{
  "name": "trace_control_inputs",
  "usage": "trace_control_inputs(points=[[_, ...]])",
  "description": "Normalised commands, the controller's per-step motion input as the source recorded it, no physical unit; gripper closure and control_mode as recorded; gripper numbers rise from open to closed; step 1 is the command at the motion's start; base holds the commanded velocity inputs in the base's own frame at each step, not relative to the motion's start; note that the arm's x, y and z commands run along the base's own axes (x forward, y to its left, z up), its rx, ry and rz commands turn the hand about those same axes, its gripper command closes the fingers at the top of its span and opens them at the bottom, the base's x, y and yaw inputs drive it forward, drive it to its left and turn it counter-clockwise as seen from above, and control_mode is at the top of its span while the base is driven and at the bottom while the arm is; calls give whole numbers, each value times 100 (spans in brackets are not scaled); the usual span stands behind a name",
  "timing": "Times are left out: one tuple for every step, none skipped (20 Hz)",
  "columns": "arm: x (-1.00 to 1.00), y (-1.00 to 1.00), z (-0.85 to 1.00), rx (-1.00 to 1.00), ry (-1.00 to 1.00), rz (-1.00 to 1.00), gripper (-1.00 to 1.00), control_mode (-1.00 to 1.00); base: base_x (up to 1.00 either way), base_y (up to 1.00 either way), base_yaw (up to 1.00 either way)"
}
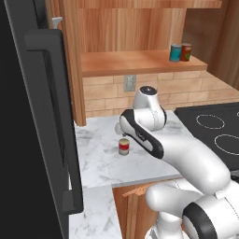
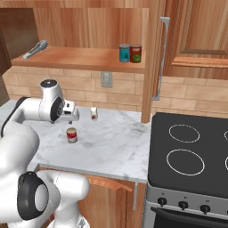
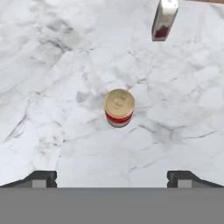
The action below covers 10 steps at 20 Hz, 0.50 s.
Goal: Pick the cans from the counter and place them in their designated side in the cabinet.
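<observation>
- Gripper (image 3: 112, 179): fully open, empty, hovering above the red can (image 3: 119, 108).
- Red can stands upright on the tabletop (image 3: 52, 87), white container (image 3: 164, 19) near.
- Risk: off-centre descent could tip the can.

A tan brick backsplash wall (image 2: 187, 95) carries a grey wall socket (image 2: 106, 79). At 3 o'clock sits a black stovetop with white burner rings (image 2: 189, 153). At 9 o'clock in the left base view stands a tall black fridge (image 1: 28, 140).
</observation>
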Motion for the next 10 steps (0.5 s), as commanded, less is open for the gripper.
trace_control_inputs(points=[[10, 0, -14, 0, 3, 0, -100, -100, 0, 0, 0], [10, 0, -16, 0, 3, 0, -100, -100, 0, 0, 0], [9, 0, -15, 0, 3, 0, -100, -100, 0, 0, 0], [8, 0, -14, 0, 3, 0, -100, -100, 0, 0, 0], [5, 0, -14, 0, 2, 0, -100, -100, 0, 0, 0], [5, 0, -13, 0, 2, 0, -100, -100, 0, 0, 0], [2, 0, -13, 0, 2, 0, -100, -100, 0, 0, 0], [1, 0, -12, 0, 2, 0, -100, -100, 0, 0, 0], [0, 0, -13, 0, 2, 0, -100, -100, 0, 0, 0], [1, 0, -13, 0, 2, 0, -100, -100, 0, 0, 0]])
